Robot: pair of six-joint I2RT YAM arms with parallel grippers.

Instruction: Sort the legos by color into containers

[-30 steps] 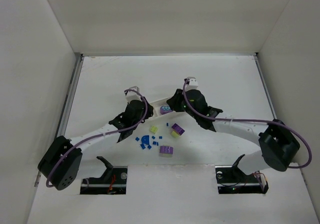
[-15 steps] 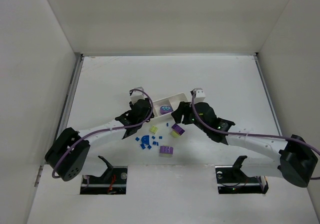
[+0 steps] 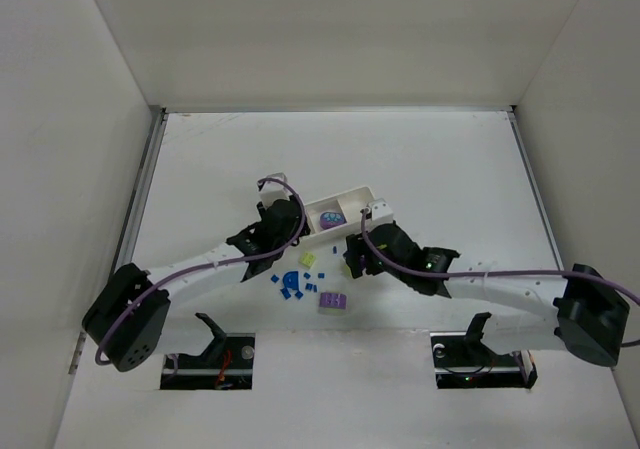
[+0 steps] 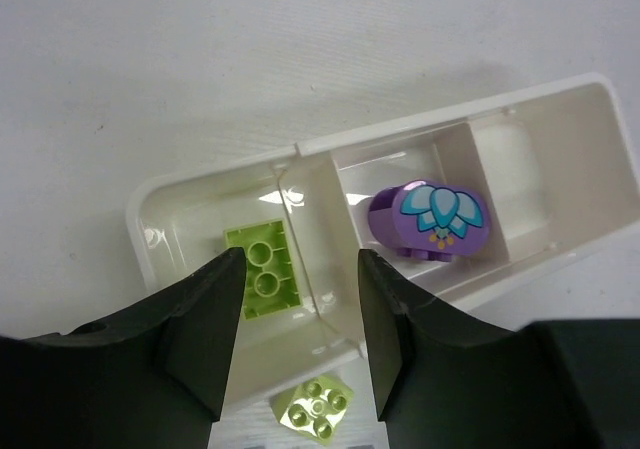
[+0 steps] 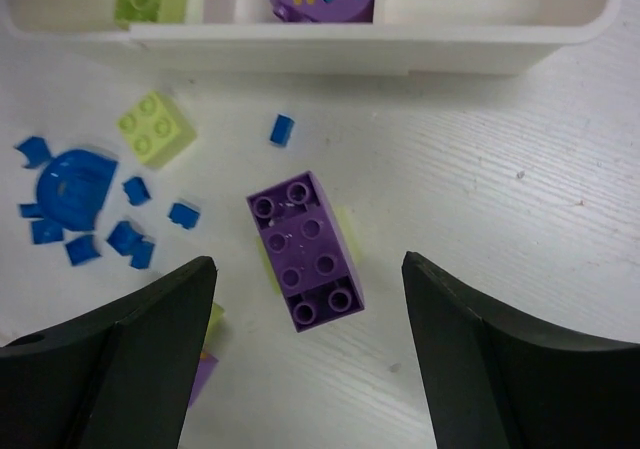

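The white tray (image 4: 200, 184) holds a green brick (image 4: 262, 269) in its left container and a rounded purple block (image 4: 428, 219) in the middle one. My left gripper (image 4: 297, 309) hangs over the wall between them, open, with nothing between its fingers. A small yellow-green brick (image 4: 313, 406) lies on the table just outside the tray. My right gripper (image 5: 305, 261) stands wide open above a long purple brick (image 5: 305, 249) with yellow under it. The brick lies on the table between the fingers, which do not touch it. In the top view, the right gripper (image 3: 355, 254) hides most of that brick.
A blue fan-shaped piece (image 5: 72, 184) and several tiny blue bits (image 5: 130, 239) lie left of the purple brick. Another blue bit (image 5: 282, 129) lies near the tray wall (image 5: 400, 54). A second purple block (image 3: 334, 302) sits nearer the arm bases. The tray's right container (image 4: 560, 169) holds nothing.
My right gripper drew back from the tray toward the near edge, opening wide, and now hangs over the purple brick. My left gripper shifted slightly over the tray and opened a little.
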